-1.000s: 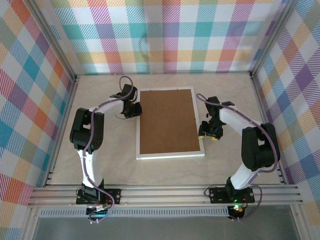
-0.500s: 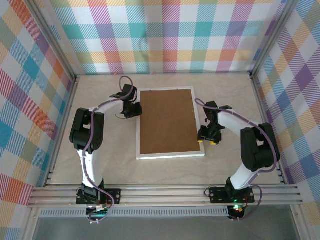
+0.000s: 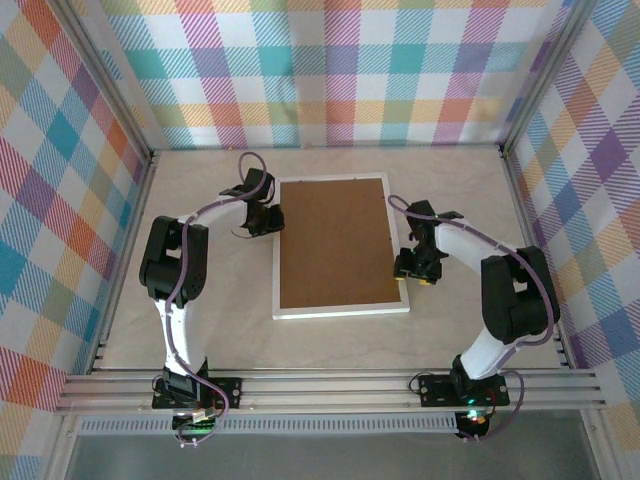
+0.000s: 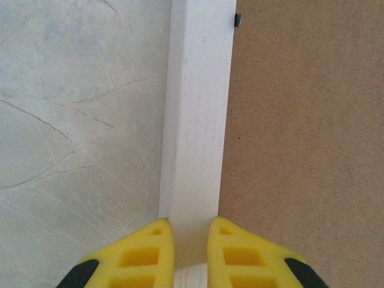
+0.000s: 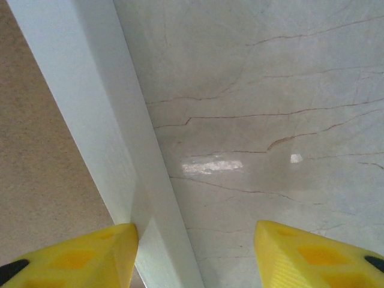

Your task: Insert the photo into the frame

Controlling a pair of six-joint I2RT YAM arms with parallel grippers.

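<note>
The white frame [image 3: 340,311] lies face down mid-table with a brown backing board [image 3: 335,243] filling it. The photo is hidden. My left gripper [image 3: 270,222] sits at the frame's left rail near the far corner. In the left wrist view its yellow fingers [image 4: 150,255] pinch the white rail [image 4: 195,120] from both sides, so the left gripper [image 4: 191,231] is shut on it. My right gripper [image 3: 412,272] hangs over the right rail [image 5: 102,120]. The right gripper [image 5: 195,237] is open, one finger by the board's edge, the other over bare table.
The marble-look table [image 3: 200,300] is boxed in by plaid walls and aluminium posts [image 3: 515,190]. A small black tab [image 4: 237,20] sticks out at the board's edge. Open tabletop [image 5: 270,90] lies right of the frame.
The right gripper has shifted slightly left, closer over the frame's right rail. The left gripper and the frame have not moved.
</note>
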